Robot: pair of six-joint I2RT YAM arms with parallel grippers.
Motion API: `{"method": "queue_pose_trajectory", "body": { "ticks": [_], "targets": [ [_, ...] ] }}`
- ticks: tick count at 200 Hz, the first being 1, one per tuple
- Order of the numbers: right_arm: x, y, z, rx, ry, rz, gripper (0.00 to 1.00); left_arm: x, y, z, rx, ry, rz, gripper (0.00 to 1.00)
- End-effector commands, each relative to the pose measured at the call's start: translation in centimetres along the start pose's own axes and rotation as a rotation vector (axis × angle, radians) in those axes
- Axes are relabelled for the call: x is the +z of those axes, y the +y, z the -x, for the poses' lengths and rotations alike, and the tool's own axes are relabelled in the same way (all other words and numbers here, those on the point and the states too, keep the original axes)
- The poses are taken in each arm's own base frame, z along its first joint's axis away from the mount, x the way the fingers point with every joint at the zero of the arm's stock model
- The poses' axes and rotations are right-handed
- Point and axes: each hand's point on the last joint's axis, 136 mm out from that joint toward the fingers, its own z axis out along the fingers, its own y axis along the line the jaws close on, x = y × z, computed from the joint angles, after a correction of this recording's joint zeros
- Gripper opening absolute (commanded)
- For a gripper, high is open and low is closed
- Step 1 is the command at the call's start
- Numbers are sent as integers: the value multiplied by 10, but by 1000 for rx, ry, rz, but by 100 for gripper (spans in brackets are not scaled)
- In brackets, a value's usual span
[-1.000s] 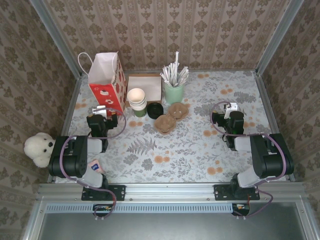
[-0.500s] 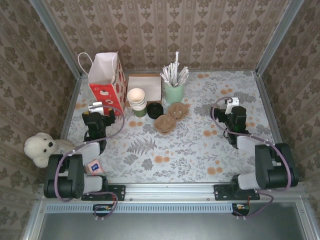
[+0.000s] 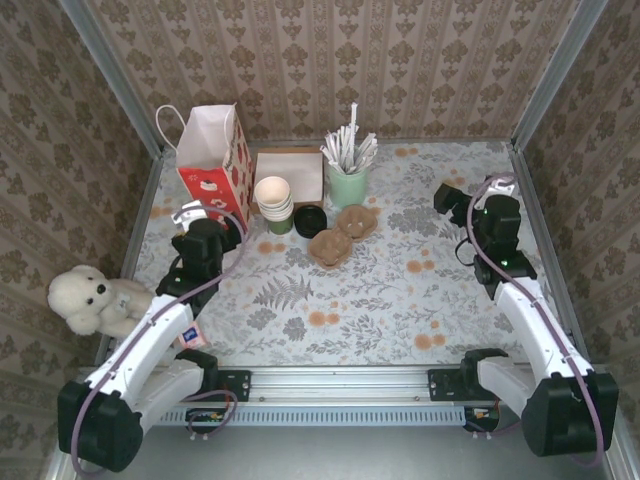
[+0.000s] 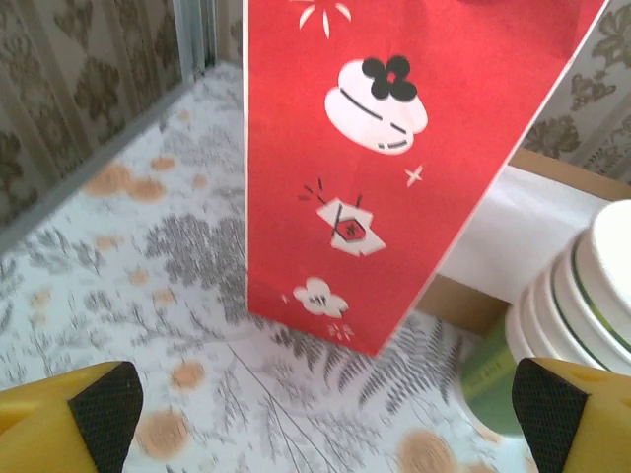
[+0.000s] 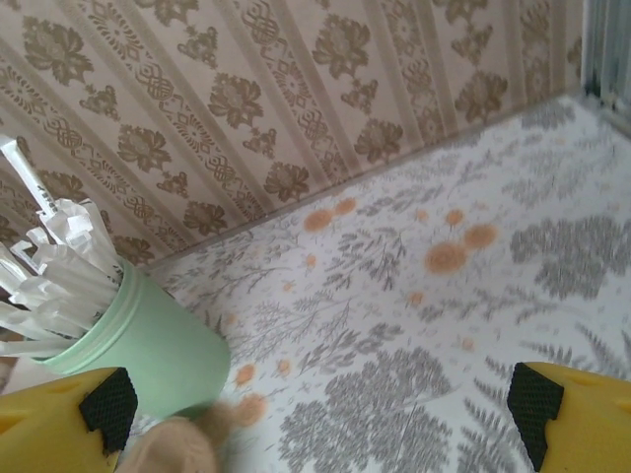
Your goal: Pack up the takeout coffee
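Top external view recorded black lids lying on the table with no cup under them. They were to the right of the red paper bag, and neither arm touched them. A stack of lidless cups stood between the bag and the lids, close against the lids; contact could not be confirmed. The left gripper sat just in front of the bag, jaws spread wide and holding nothing. Left wrist view showed its yellow fingers parted, with the bag's red face directly ahead. The right gripper was well to the right of the bag, likewise spread and empty, facing a mint cup of straws.
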Motion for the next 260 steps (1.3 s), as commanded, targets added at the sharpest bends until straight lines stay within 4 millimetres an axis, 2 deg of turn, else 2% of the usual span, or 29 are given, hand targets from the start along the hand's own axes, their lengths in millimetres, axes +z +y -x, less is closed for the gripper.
{"method": "queue_pose_trajectory", "body": {
  "ticks": [1, 21, 50, 68, 82, 108, 137, 156, 174, 198, 240, 260],
  "targets": [
    [-10, -15, -39, 193, 120, -55, 100, -23, -15, -35, -126, 263, -35, 100],
    [-15, -5, -45, 236, 123, 27, 100, -33, -38, -37, -85, 344, -88, 100],
    [-18, 3, -56, 221, 217, 54, 100, -37, -69, -20, -59, 431, -151, 100],
    [-20, 12, -64, 195, 301, 77, 100, -36, -79, -11, -66, 474, -125, 98],
    [-24, 16, -65, 188, 337, 78, 100, -32, -89, -10, -78, 512, -129, 94],
    [-32, 22, -62, 180, 355, 80, 100, -22, -105, -7, -85, 541, -139, 79],
    [-36, 26, -54, 160, 347, 85, 100, -6, -106, -1, -46, 534, -64, 64],
    [-38, 28, -50, 150, 346, 84, 100, 6, -107, 2, -35, 516, -26, 61],
    [-39, 30, -48, 144, 347, 86, 100, 18, -112, 4, -19, 495, -14, 53],
    [-39, 32, -44, 129, 353, 85, 100, 34, -108, 1, 0, 480, 48, 51],
    [-40, 37, -34, 103, 347, 89, 100, 54, -119, 1, -7, 459, 54, 47],
    [-39, 38, -33, 99, 346, 90, 100, 60, -121, -3, -6, 464, 62, 41]
  ]
}}
